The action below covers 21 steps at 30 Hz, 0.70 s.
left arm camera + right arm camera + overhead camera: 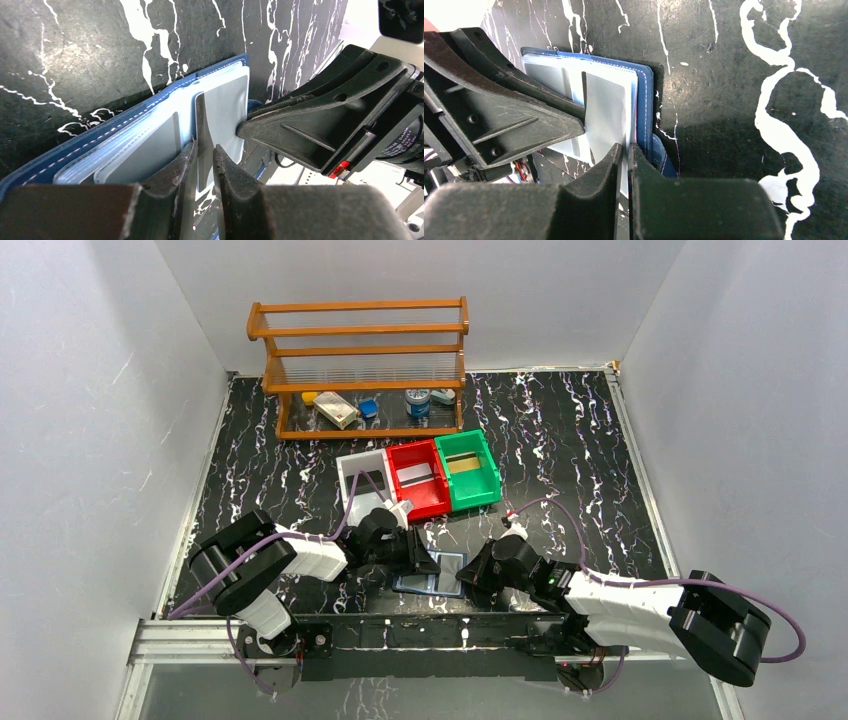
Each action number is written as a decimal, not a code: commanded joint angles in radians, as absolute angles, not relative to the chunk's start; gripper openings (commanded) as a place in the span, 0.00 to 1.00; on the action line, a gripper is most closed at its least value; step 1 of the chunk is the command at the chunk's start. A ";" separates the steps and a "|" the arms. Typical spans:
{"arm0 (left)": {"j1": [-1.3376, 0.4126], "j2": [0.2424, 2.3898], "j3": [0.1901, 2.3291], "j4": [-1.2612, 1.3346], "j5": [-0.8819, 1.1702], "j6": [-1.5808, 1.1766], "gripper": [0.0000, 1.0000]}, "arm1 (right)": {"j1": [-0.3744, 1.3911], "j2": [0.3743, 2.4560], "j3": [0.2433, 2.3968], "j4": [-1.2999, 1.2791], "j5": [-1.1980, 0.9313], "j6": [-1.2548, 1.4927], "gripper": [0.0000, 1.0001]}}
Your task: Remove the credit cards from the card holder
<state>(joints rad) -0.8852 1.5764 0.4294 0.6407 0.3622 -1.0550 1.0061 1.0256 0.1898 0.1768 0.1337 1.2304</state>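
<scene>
left gripper (205,150): narrowed to a slit, closing on the edge of a thin grey leaf raised from the card holder (150,106); card or plastic sleeve, cannot tell. right gripper (626,149): narrower still, nipping a pale leaf at the opposite side of the same holder, fingertips down by the stitched blue border. both grippers facing each other across the holder, tips close; touching or not, cannot tell. card holder: lying open on the black marbled table (560,440), near the front edge between the two arms, lighter blue inside up, clear pockets fanned. just behind it: white bin (343,490), red bin (428,508), green bin (475,498), side by side in a row. further back: wooden rack (360,330), small items on its lowest shelf.
</scene>
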 commanded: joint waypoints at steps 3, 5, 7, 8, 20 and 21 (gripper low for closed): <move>-0.914 1.573 0.445 0.776 0.453 -1.081 0.06 | 1.013 1.030 0.132 0.174 0.092 1.226 0.17; -0.913 1.580 0.445 0.777 0.456 -1.081 0.00 | 1.011 1.021 0.130 0.170 0.092 1.225 0.19; -0.913 1.583 0.443 0.774 0.455 -1.080 0.00 | 1.011 1.012 0.133 0.165 0.092 1.226 0.22; -0.913 1.583 0.443 0.769 0.453 -1.079 0.00 | 1.010 1.007 0.135 0.160 0.093 1.226 0.24; -0.912 1.534 0.471 0.637 0.409 -1.008 0.00 | 1.009 0.851 0.246 -0.153 0.213 1.212 0.40; -0.912 1.532 0.473 0.630 0.408 -1.003 0.00 | 1.009 0.838 0.251 -0.159 0.214 1.209 0.39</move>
